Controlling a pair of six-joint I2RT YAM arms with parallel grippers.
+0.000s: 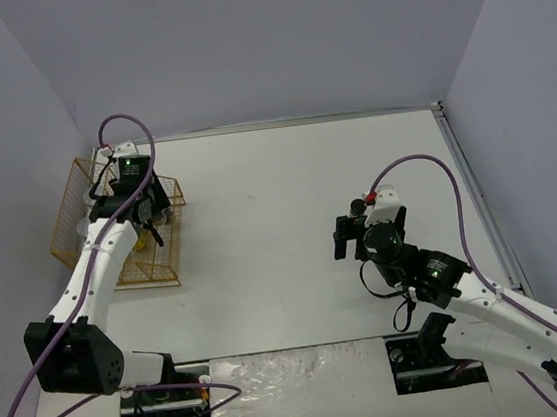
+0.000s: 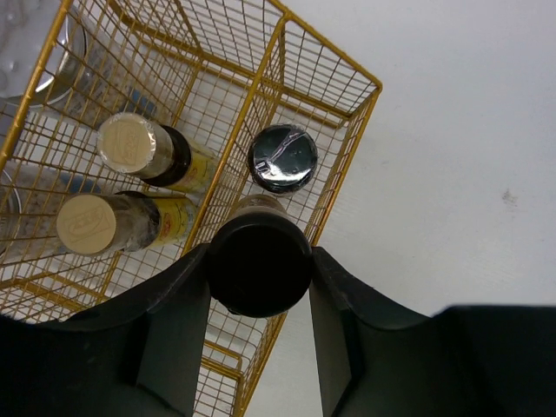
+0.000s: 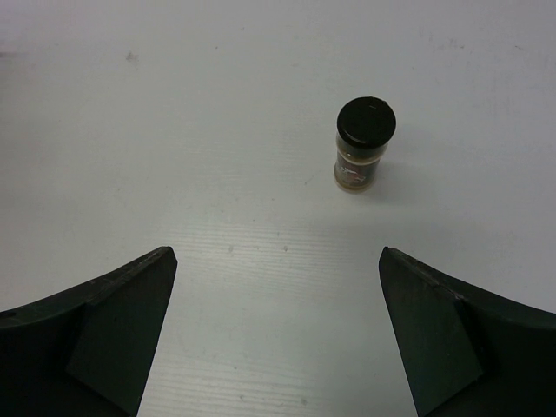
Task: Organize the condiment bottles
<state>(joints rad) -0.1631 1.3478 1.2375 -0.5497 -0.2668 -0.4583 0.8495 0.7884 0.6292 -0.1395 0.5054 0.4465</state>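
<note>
Mostly hidden under its black lid, the held jar [image 2: 259,269] sits clamped in the left gripper [image 2: 261,261] over the rack [image 2: 356,148]; the right gripper [image 3: 276,256] gapes empty near a standing jar [image 3: 365,148], perhaps spice-filled, on the surface [image 3: 174,130].

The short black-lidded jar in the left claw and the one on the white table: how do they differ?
The short black-lidded jar in the left claw is clamped; the other jar stands free on the white table, untouched by the open right claw. The clamped jar is at the gold wire rack; the other jar has no rack nearby. Both have round black lids.
</note>
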